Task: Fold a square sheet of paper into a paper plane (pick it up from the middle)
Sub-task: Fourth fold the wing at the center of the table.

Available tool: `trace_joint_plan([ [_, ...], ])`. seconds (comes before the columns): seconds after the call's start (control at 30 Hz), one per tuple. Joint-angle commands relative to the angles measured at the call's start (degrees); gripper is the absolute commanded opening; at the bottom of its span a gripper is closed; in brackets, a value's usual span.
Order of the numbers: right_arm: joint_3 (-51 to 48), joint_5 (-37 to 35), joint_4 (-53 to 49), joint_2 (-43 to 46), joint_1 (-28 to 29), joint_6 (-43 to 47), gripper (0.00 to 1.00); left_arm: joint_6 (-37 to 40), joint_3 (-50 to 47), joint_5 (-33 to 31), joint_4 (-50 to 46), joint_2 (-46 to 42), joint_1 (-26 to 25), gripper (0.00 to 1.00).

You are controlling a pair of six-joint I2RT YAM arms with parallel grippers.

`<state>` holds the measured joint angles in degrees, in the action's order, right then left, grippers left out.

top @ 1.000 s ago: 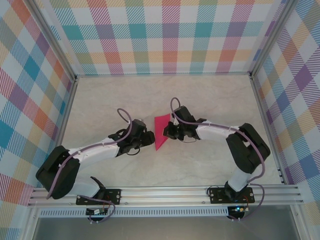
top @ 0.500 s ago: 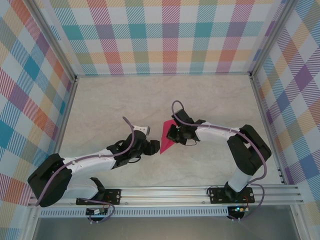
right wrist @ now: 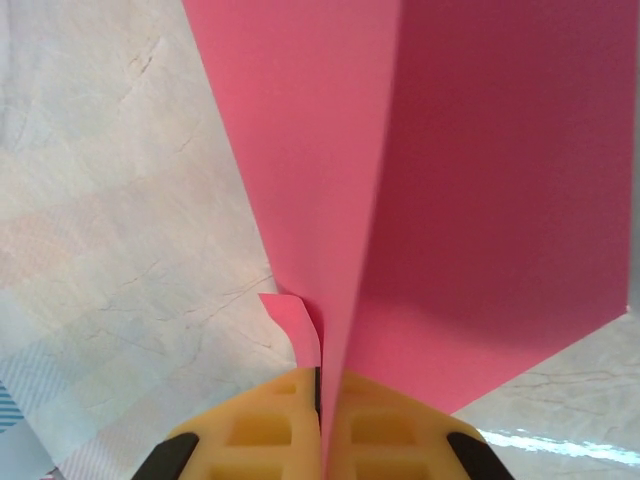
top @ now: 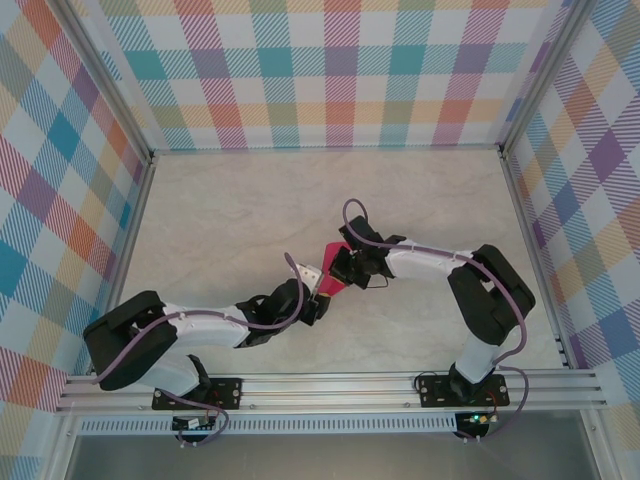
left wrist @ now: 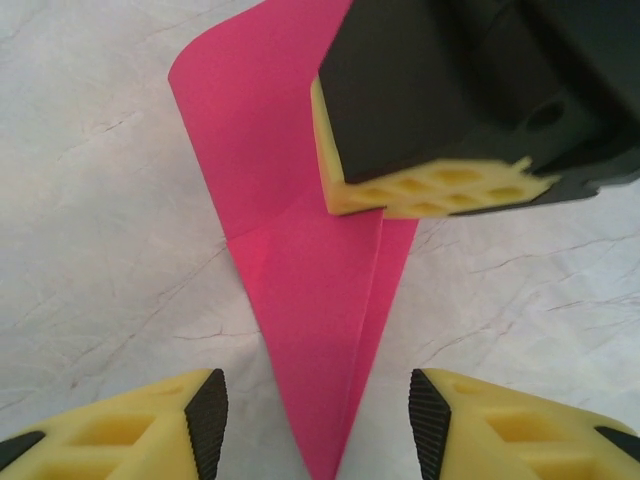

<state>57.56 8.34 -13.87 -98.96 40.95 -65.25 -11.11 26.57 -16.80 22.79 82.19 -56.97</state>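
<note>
The square sheet of paper [top: 333, 268] is magenta-pink and folded into a narrow pointed dart with a centre crease. My right gripper [right wrist: 322, 400] is shut on its folded edge and holds it on edge above the table, the paper [right wrist: 450, 190] rising away from the fingers. In the left wrist view the dart [left wrist: 310, 260] points toward the camera, its tip between the fingers of my left gripper [left wrist: 318, 420], which is open with a gap on each side. The right gripper's yellow fingers [left wrist: 430, 185] pinch the paper from the upper right. From above, my left gripper [top: 318, 287] sits just below-left of the right gripper [top: 341, 270].
The pale marble table top [top: 220, 210] is walled by plaid panels [top: 330, 70] at the back and both sides. An aluminium rail [top: 330, 385] runs along the near edge, carrying both arm bases. Bare table lies behind and to the left of the grippers.
My left arm has swung right and forward, bringing its gripper up to the paper's near tip. The right gripper, still shut on the paper, has shifted slightly down and left.
</note>
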Motion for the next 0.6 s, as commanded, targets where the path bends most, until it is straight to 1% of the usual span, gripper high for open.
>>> trace_joint_plan([
  [0.0,1.6,1.6,-2.5,-0.5,0.1,-1.9,0.02,6.9,-0.6,-2.9,6.9,2.0,-1.2,0.52],
  [0.23,2.0,2.3,-3.6,-0.8,-0.3,-2.7,0.03,11.8,-0.5,-2.1,12.3,5.5,-1.3,0.47],
  [0.57,1.9,5.3,-2.5,-1.5,-1.0,-4.3,0.05,12.0,-0.2,-2.2,14.2,9.5,-1.7,0.45],
])
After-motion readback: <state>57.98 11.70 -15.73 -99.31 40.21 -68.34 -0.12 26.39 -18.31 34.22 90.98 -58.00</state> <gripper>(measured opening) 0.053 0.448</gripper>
